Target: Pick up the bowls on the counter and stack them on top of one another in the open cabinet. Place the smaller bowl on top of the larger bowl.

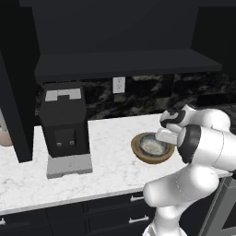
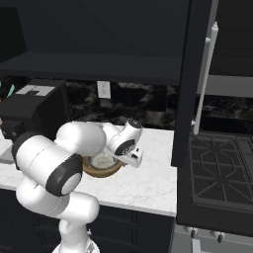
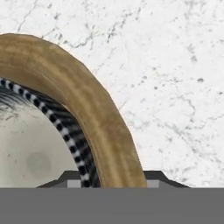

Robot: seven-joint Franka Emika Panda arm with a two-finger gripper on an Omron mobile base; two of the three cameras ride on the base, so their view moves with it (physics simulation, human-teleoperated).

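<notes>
On the white marble counter (image 1: 110, 173) sits the larger bowl (image 1: 138, 155), wide and light-brown wood, with the smaller bowl (image 1: 152, 145), grey and pale inside, resting in it. My gripper (image 1: 163, 138) reaches down to their right-hand rims. In the hand view the wooden rim (image 3: 87, 100) and the grey bowl's striped rim (image 3: 65, 127) run between my two dark fingertips (image 3: 157, 177), which press against them from both sides. The right base view shows my hand (image 2: 129, 154) over the wooden bowl (image 2: 101, 172). The open cabinet (image 1: 124, 62) hangs above, with its shelf bare.
A black coffee machine (image 1: 64, 124) stands on the counter to the left of the bowls. A wall outlet (image 1: 119, 85) sits behind them. The cabinet's open dark door (image 2: 190, 74) hangs to the right, beside a stove top (image 2: 217, 168).
</notes>
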